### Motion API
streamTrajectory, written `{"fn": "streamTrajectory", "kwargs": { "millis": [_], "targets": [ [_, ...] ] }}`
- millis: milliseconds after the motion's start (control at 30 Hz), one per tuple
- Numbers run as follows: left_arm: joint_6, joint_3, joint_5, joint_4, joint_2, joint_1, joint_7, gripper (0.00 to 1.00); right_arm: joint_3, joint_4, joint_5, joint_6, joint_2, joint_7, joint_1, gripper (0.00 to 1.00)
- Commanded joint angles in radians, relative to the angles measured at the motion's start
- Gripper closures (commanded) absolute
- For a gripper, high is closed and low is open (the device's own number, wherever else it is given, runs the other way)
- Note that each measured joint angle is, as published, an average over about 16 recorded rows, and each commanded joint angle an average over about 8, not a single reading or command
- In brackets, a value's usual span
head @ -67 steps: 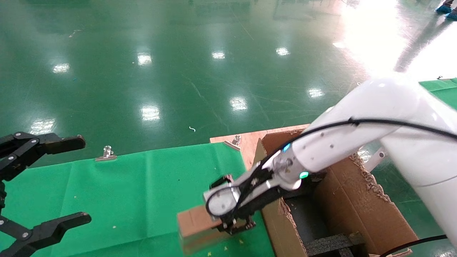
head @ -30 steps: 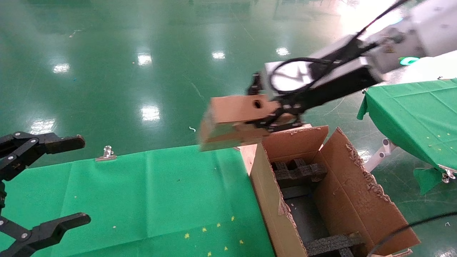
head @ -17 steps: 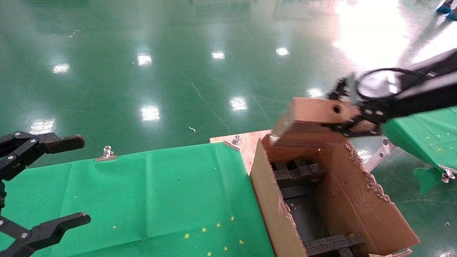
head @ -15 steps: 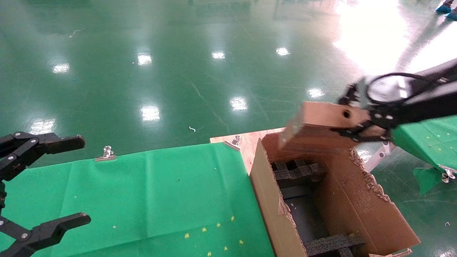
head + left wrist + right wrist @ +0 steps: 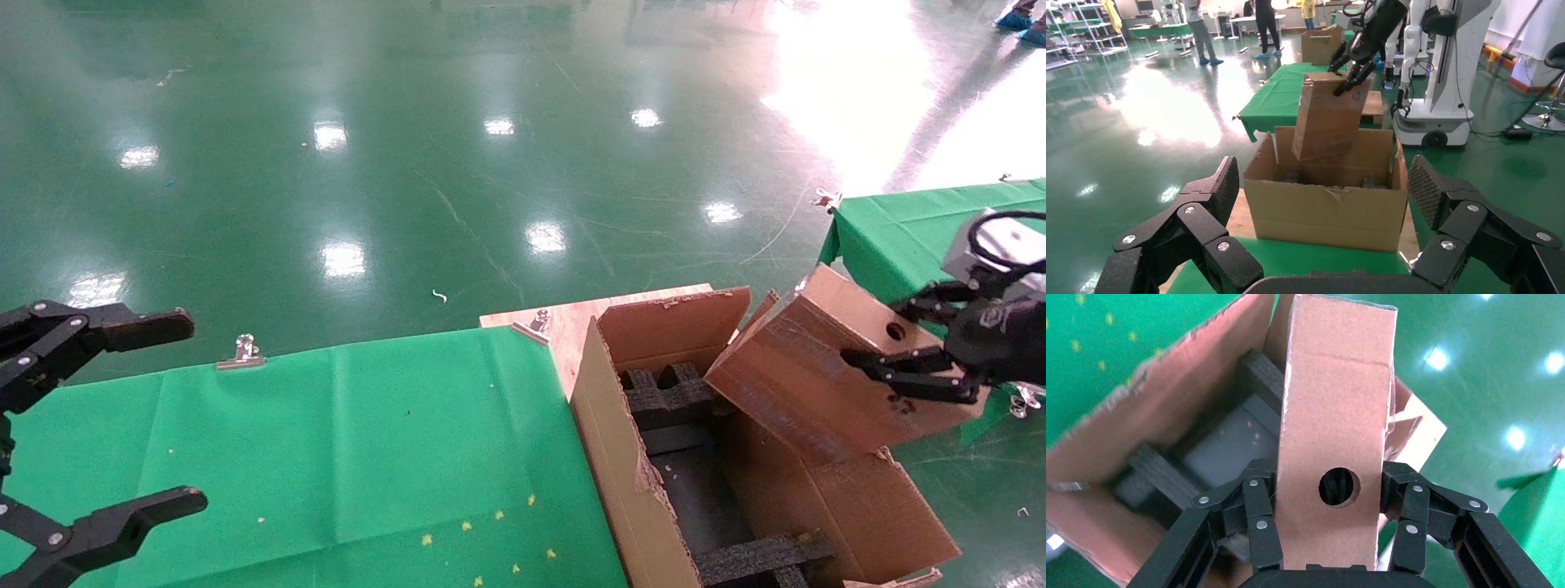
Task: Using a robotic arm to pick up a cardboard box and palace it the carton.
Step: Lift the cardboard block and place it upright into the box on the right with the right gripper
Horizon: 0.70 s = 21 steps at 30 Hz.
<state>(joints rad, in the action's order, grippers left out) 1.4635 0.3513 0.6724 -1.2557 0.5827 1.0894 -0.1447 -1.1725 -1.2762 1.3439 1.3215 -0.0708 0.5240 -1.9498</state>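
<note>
My right gripper [image 5: 873, 333] is shut on the small cardboard box [image 5: 817, 371], its fingers on the two broad sides near the round hole. The box hangs tilted, lower end down, over the right side of the open carton [image 5: 629, 498]. In the right wrist view the box [image 5: 1337, 404] stands between the jaws of that gripper [image 5: 1330, 487], above the carton's [image 5: 1150, 410] black foam inserts [image 5: 1257, 370]. The left wrist view shows the box [image 5: 1329, 116] over the carton [image 5: 1324, 211]. My left gripper [image 5: 122, 416] is open and empty, parked at the left.
A green-clothed table [image 5: 327, 441] lies left of the carton, held by metal clips [image 5: 243, 351] on a wooden board [image 5: 572, 322]. Another green table [image 5: 907, 224] stands at the right. Foam inserts [image 5: 670, 396] fill the carton's far and near ends.
My right gripper lifted the box off the green table, swung it right across the carton's far flap, then lowered and tilted it over the carton's right side. The left arm stayed still.
</note>
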Motion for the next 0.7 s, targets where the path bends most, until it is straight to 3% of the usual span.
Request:
{"fn": "streamTrajectory", "kwargs": {
  "millis": [33,333,700],
  "targets": [
    [0.000,0.000,0.000,0.000,0.000,0.000,0.000,0.00,-0.018,-0.047,-0.024,-0.059,0.051,0.067,0.035,1.00],
    [0.000,0.000,0.000,0.000,0.000,0.000,0.000,0.00,-0.109,-0.084,-0.101,-0.239,0.157,0.198,0.115,1.00],
    [0.000,0.000,0.000,0.000,0.000,0.000,0.000,0.00,-0.118,-0.086,-0.113,-0.253,0.162,0.204,0.121,1.00]
  ]
}}
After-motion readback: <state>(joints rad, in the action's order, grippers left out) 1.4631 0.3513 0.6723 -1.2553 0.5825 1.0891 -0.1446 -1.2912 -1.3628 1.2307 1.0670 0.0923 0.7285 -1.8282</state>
